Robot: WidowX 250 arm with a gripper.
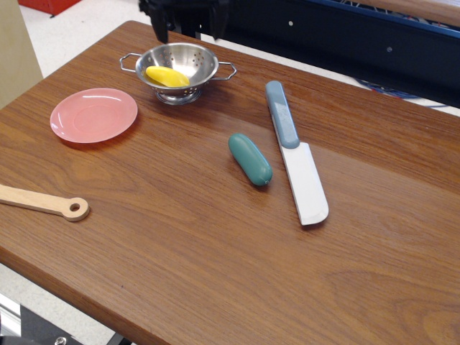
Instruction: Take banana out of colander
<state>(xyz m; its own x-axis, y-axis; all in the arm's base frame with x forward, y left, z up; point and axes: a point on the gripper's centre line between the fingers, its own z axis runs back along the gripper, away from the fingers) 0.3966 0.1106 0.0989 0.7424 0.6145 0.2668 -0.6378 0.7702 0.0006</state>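
I can read no brand, label or writing on anything here. The banana [167,76] lies inside the colander [180,70], which stands upright on its ring base at the far left part of the table [180,266]. The 2 wire handles of the colander point left and right.

My tool [188,25] hangs at the top edge of the view, just behind the far rim of the colander. I see 2 dark fingers [163,24] pointing down with a clear gap between them, so the tool is released and it holds nothing. Its upper part is cut off by the frame.

To the left of the colander, a bit nearer, a flat pink plate [93,114] lies on the table. A wooden spoon handle [44,202] with 1 hole at its end comes in from the left edge. Near the middle lies a teal capsule [250,159], and just to its right a spatula [295,152] with a grey-blue handle and a pale blade, its handle toward the far side. These 2 lie well apart from the colander, and nothing covers the banana from above.
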